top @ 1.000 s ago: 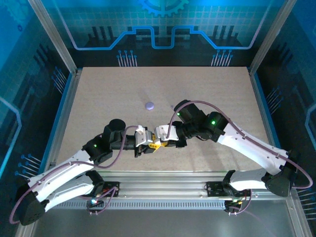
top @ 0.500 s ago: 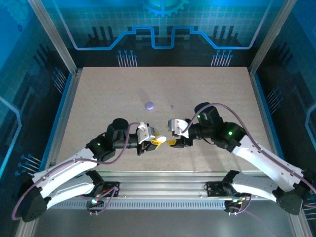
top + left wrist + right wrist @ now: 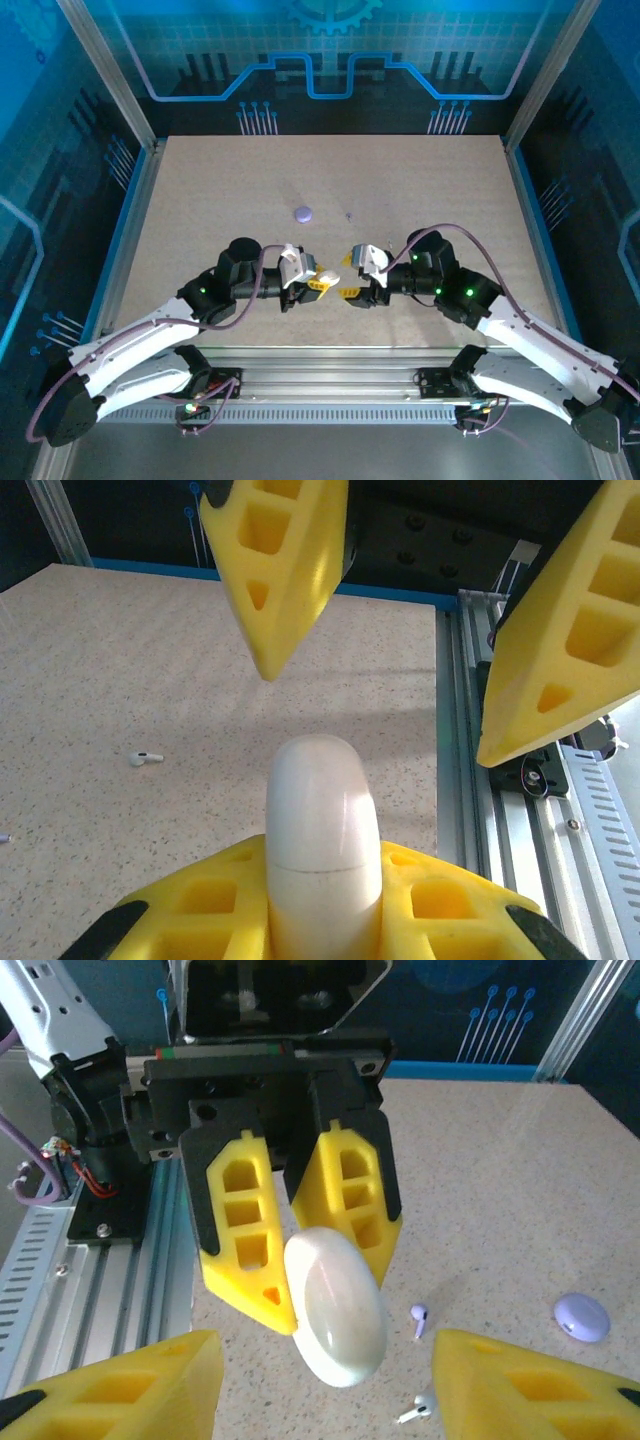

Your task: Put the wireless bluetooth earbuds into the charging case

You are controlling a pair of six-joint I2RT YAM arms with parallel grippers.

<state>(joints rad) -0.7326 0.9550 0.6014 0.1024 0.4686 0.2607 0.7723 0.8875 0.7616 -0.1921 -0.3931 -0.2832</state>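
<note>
White and smooth, the small egg-shaped plastic charging case [image 3: 335,1305] is held up off the speckled tan table [image 3: 430,190], pinched tight by the left gripper [image 3: 318,280] near the front edge, in the middle. It looks shut. The right gripper [image 3: 347,277] faces it, yellow fingers [image 3: 290,570] apart, touching nothing. Two tiny earbuds, one pale purple and one white, lie farther back, near a round purple piece [image 3: 303,212]. The slick case could slip or twist out if it is pulled open hard. No brand or writing can be read.
</note>
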